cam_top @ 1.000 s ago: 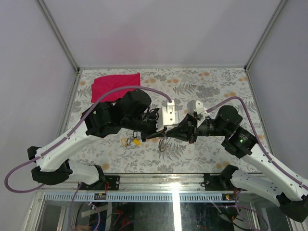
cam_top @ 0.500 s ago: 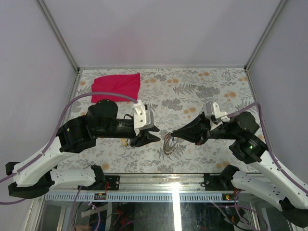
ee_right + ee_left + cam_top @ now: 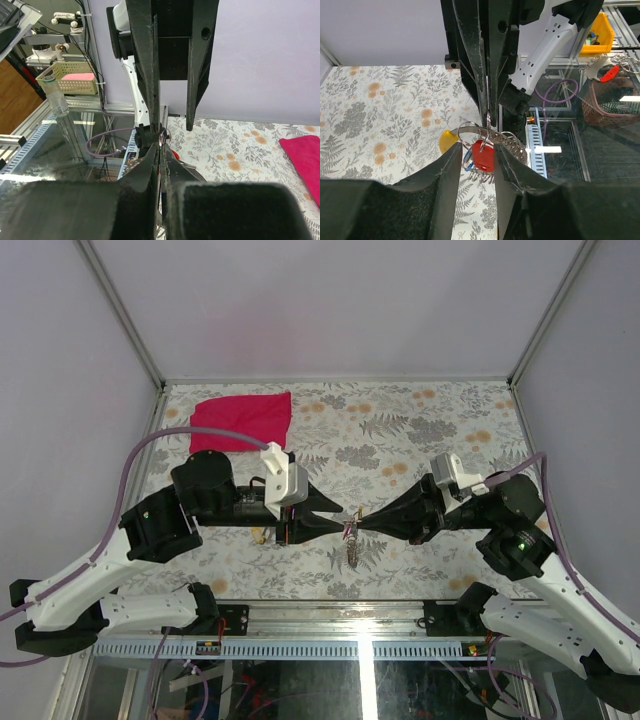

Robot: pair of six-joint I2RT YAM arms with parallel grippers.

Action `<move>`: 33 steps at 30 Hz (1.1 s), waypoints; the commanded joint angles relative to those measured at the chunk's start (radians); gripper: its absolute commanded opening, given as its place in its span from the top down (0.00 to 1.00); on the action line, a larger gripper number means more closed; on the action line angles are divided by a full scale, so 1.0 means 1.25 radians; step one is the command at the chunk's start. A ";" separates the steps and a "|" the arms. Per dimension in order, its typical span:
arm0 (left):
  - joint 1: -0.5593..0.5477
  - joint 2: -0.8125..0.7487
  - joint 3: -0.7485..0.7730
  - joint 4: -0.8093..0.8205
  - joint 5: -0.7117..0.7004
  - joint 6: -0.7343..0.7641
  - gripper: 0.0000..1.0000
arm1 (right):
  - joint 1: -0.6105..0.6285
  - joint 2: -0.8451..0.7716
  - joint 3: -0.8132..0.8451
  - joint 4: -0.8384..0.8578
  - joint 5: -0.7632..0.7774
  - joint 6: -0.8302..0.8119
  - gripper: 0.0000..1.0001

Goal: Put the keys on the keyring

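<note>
My right gripper (image 3: 160, 150) is shut on the thin metal keyring (image 3: 161, 136), holding it above the table. In the left wrist view a red-headed key (image 3: 483, 155) hangs on the keyring (image 3: 479, 132), with something blue (image 3: 466, 161) beside it and the silvery chain (image 3: 514, 145) curling to the right. My left gripper (image 3: 477, 150) is open, its fingers on either side of the red key without touching it. From above, both gripper tips meet at the keyring (image 3: 351, 540). A yellow key (image 3: 447, 141) lies on the table beneath.
A red cloth (image 3: 240, 418) lies at the back left of the floral table (image 3: 420, 430). The table's near edge and metal rail (image 3: 360, 605) run just below the grippers. Purple cables loop over both arms.
The left gripper opened and let go, drew back to the left, then came up to the keyring again with its jaws open. The right gripper shifted right, still holding the ring.
</note>
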 commanded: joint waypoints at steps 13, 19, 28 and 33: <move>-0.004 0.022 0.022 0.047 0.064 0.005 0.89 | 0.003 -0.005 0.025 0.090 -0.019 0.033 1.00; -0.004 0.025 0.028 0.043 0.065 0.009 1.00 | 0.003 -0.017 0.019 0.113 -0.005 0.045 1.00; -0.004 0.022 0.019 0.054 0.055 -0.001 1.00 | 0.003 -0.041 -0.012 0.200 0.040 0.084 1.00; -0.004 0.022 0.002 0.084 0.052 -0.015 1.00 | 0.003 -0.045 -0.044 0.289 0.066 0.130 1.00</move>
